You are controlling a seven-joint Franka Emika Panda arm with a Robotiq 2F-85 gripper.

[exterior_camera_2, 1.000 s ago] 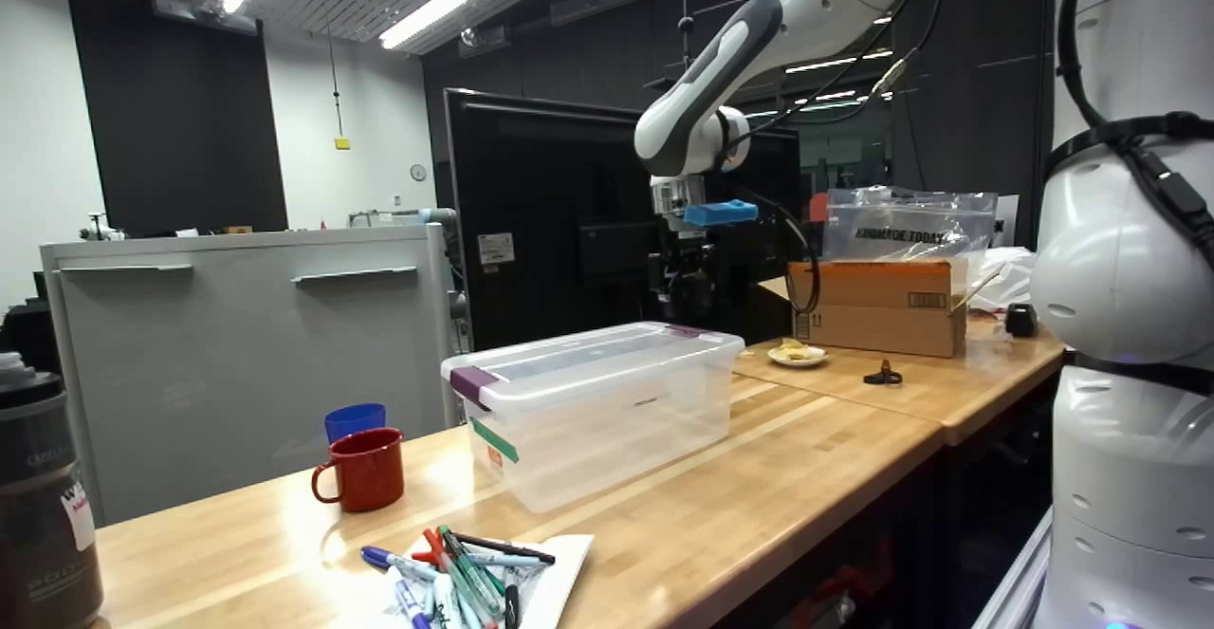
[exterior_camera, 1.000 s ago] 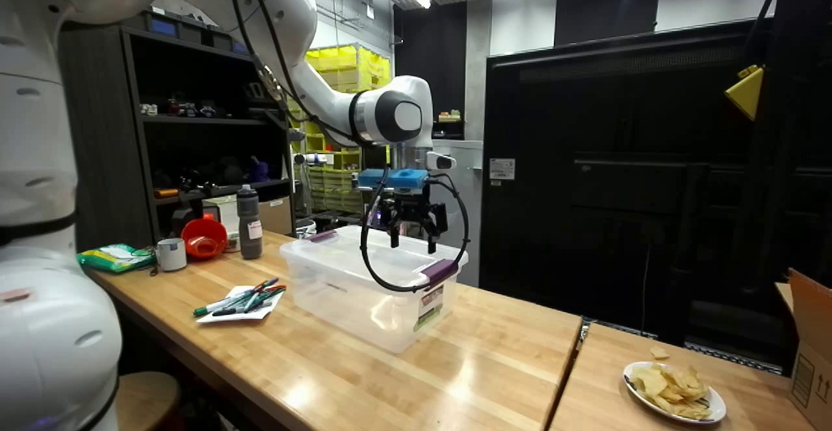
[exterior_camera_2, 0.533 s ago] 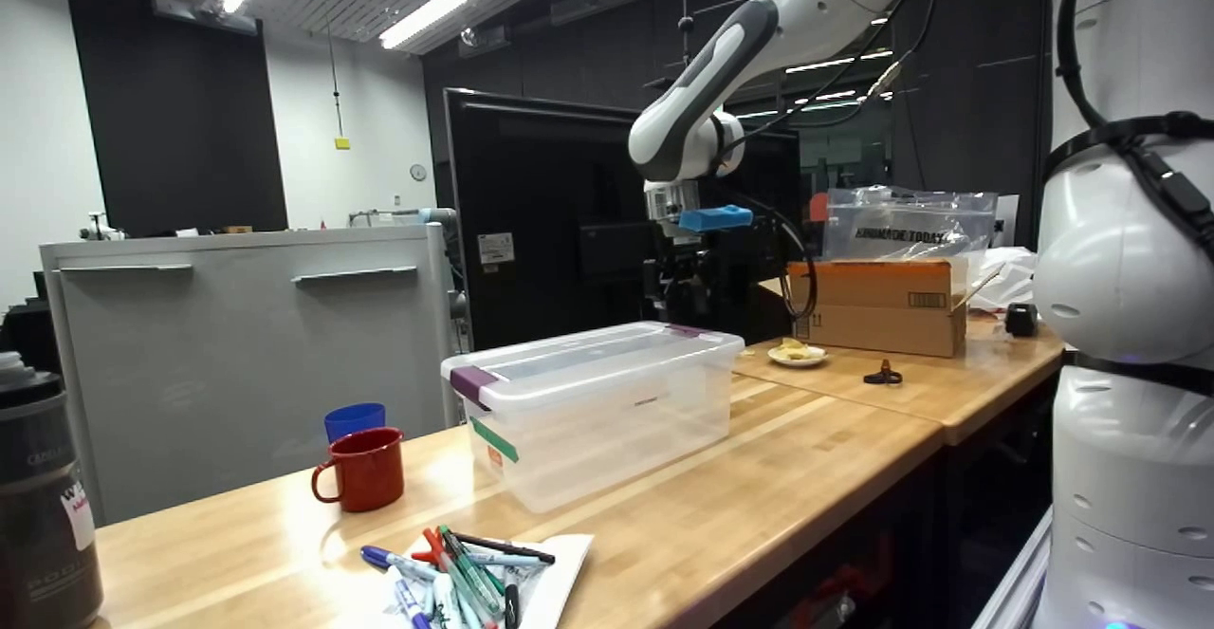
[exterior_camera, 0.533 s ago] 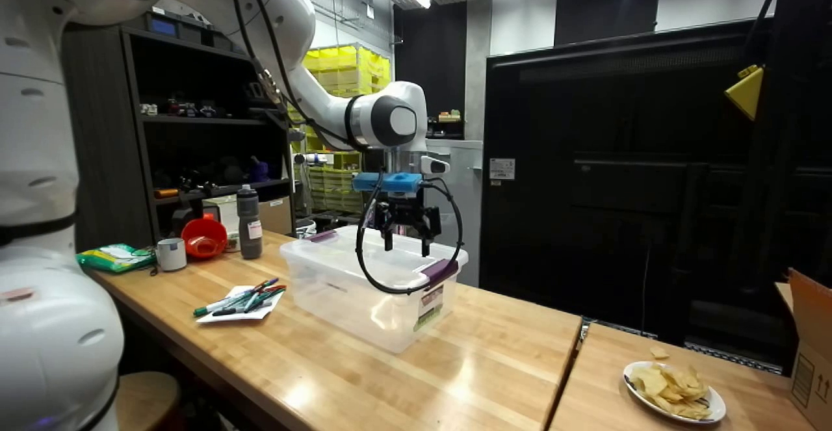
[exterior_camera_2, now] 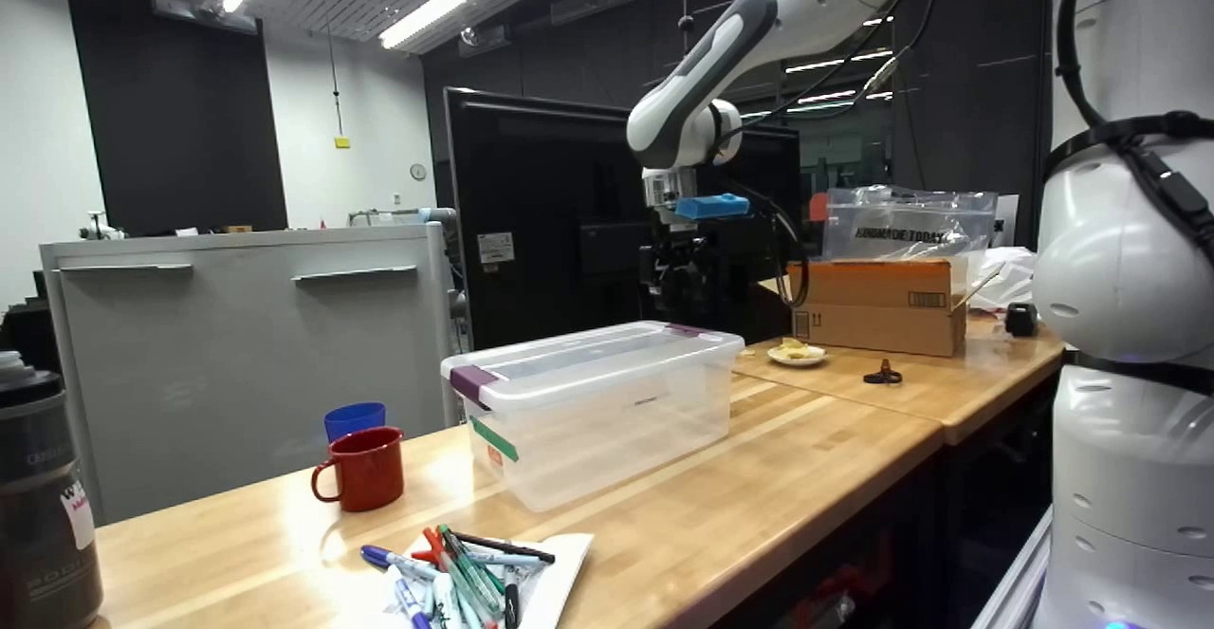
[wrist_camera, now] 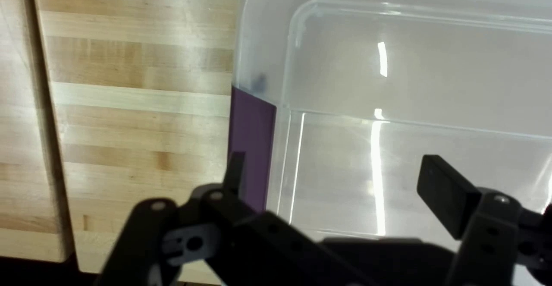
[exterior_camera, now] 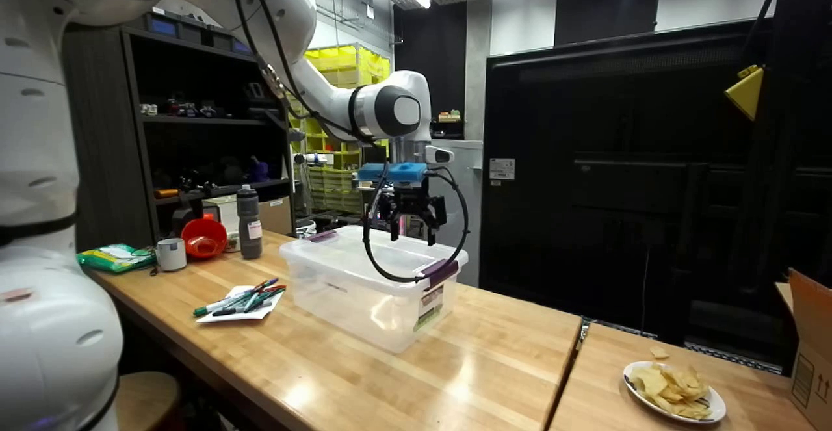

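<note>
A clear plastic box [exterior_camera: 351, 294] with a translucent lid [wrist_camera: 414, 74] and purple latches [wrist_camera: 254, 139] stands on the wooden table. My black gripper [exterior_camera: 413, 236] hangs over the lid near one latched end, pointing down. In the wrist view its two fingers stand wide apart, with nothing between them; one lines up over the purple latch, the other over the lid. From an exterior view the gripper [exterior_camera_2: 675, 283] appears a little above the box [exterior_camera_2: 607, 439], not touching it. A black cable loop [exterior_camera: 465, 229] dangles beside the gripper.
Several markers [exterior_camera_2: 465, 577] lie on white paper near a red mug [exterior_camera_2: 370, 471] and a blue cup [exterior_camera_2: 355, 419]. A grey bottle [exterior_camera: 249, 223] stands further along. Chips [exterior_camera: 669, 389] on a plate and a cardboard box [exterior_camera_2: 873, 311] occupy the other table, past a seam.
The gripper has shifted slightly sideways and back, and now sits a little higher over the box. Its fingers stay apart; the objects on the tables have not moved.
</note>
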